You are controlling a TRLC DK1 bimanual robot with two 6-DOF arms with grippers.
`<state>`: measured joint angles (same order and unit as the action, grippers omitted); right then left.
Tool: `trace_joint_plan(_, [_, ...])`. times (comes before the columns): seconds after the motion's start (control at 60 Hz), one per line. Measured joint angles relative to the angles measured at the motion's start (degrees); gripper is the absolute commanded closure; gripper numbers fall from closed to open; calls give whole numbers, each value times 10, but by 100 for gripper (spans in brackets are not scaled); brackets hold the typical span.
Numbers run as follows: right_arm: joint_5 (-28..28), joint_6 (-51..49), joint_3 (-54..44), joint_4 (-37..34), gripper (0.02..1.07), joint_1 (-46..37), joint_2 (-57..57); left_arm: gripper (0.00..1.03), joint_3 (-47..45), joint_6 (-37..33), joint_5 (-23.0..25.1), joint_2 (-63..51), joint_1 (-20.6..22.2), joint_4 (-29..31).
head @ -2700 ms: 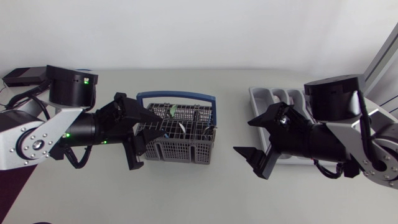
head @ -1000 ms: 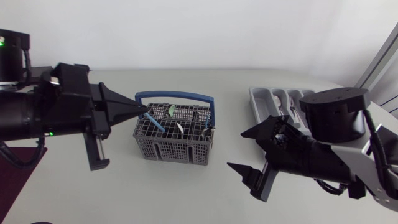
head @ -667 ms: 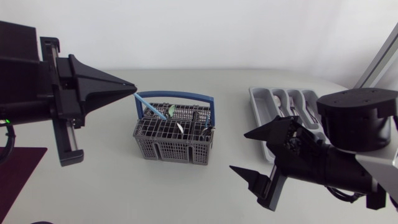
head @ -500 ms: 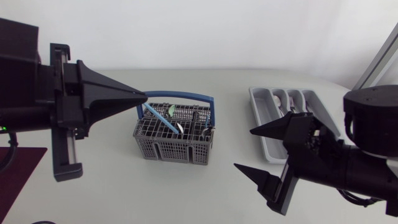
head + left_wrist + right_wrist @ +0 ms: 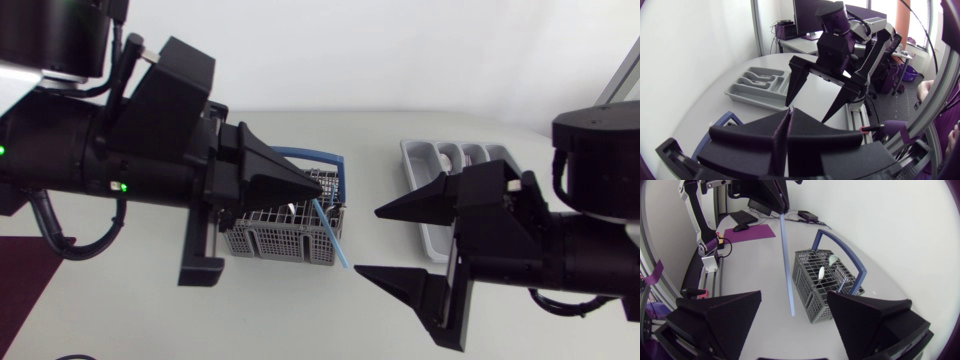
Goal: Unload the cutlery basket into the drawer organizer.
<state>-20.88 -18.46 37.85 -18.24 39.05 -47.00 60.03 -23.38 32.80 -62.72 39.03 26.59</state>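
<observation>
The left gripper (image 5: 312,188) is pinching its two fingers tight on the top end of a long, thin, light-blue stick (image 5: 333,235). The stick is hanging out of the fingertips with its long side running almost straight up and down. Its free end is pointing at the table (image 5: 300,320). From above, the stick is slanting a little, from the fingertips toward the near edge of the table, and it is crossing the front right corner of the cutlery basket (image 5: 262,240). I cannot tell how far its low end is staying off the table.

The basket is grey with holes in its walls, and a blue handle (image 5: 318,154) is arching over it. A few things are sticking up inside it, among them a green spoon (image 5: 832,259) and a white spoon (image 5: 821,273).

The right gripper (image 5: 368,242) is holding its fingers spread wide with nothing between them. It is facing the stick and the basket.

The grey drawer organizer (image 5: 410,160) is lying behind the right gripper, well apart from the basket. It has long slots side by side — what is lying in them is too small to tell.
</observation>
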Motion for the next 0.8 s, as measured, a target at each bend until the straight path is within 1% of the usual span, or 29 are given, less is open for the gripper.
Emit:
trace_joint_plan(0.05, [-6,1,0,6,16,-2,-12,100,6,4,0,-9,5,-2])
trace_joint_plan(0.133, [-14,1,0,15,17,-4,-33,100,14,5,5,-19,10,-5])
trace_joint_plan(0.233, [-19,1,1,33,25,-7,-51,100,23,10,17,-32,12,-8])
trace_joint_plan(0.317, [-19,1,1,41,33,-10,-65,100,27,12,24,-40,12,-8])
trace_joint_plan(0.433, [-21,1,1,49,52,-17,-82,100,29,12,26,-47,12,-9])
trace_joint_plan(0.45, [-22,1,1,49,58,-17,-84,100,30,12,27,-48,12,-10])
trace_joint_plan(0.533, [-29,0,1,50,72,-17,-86,100,30,12,28,-49,12,-12])
trace_joint_plan(0.55, [-30,0,1,50,78,-17,-86,100,30,12,28,-49,12,-12])
trace_joint_plan(0.6, [-32,0,1,50,88,-19,-86,100,31,12,28,-49,11,-12])
trace_joint_plan(0.65, [-34,0,1,50,91,-22,-86,100,33,12,28,-52,11,-12])
trace_joint_plan(0.667, [-35,0,1,50,94,-24,-86,100,34,12,29,-54,9,-12])
trace_joint_plan(0.75, [-49,-2,1,50,99,-32,-86,100,36,12,30,-60,5,-17])
trace_joint_plan(0.767, [-51,-2,1,50,101,-33,-86,100,36,12,30,-61,4,-17])
trace_joint_plan(0.8, [-55,-2,1,49,101,-36,-86,99,37,12,30,-63,2,-19])
